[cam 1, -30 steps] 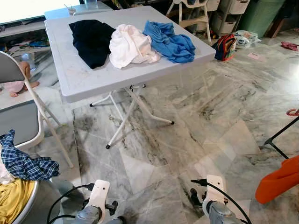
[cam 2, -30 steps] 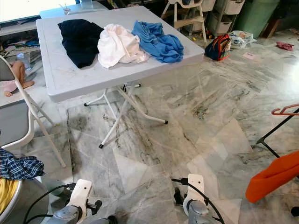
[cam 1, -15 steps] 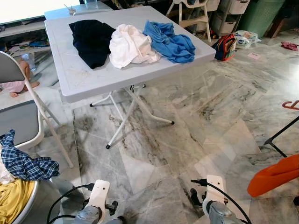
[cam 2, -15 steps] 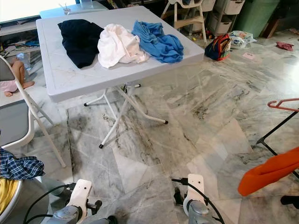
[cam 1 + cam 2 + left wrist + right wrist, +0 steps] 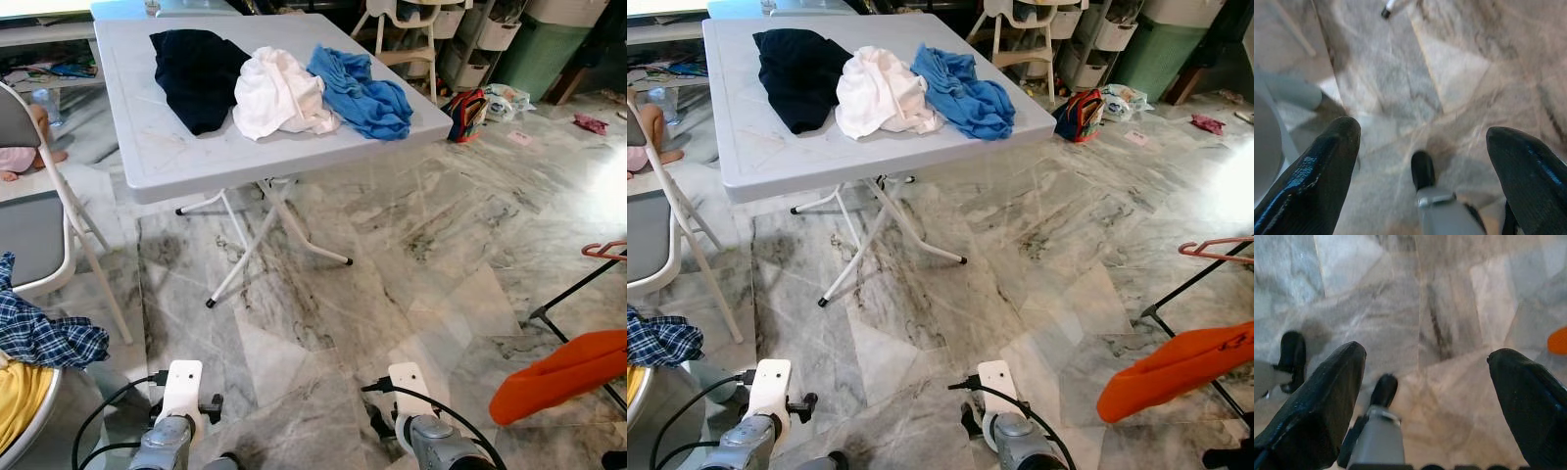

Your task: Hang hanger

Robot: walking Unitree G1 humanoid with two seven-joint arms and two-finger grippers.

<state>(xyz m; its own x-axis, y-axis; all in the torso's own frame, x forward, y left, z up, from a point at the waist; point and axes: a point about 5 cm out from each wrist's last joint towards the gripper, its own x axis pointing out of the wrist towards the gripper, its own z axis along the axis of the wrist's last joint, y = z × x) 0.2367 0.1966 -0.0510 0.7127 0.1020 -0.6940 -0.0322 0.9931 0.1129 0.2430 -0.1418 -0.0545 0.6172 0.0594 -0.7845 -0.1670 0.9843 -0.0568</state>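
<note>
Grippers: left gripper (image 5: 1420,147) and right gripper (image 5: 1425,377) hang low, fingers spread wide, holding nothing.
Change: view has swung right; camera moved.
Hanger (image 5: 1215,249): far right of the right gripper, above the orange cloth (image 5: 1176,372).
Desk (image 5: 176,157): ahead, clothes untouched.
</note>
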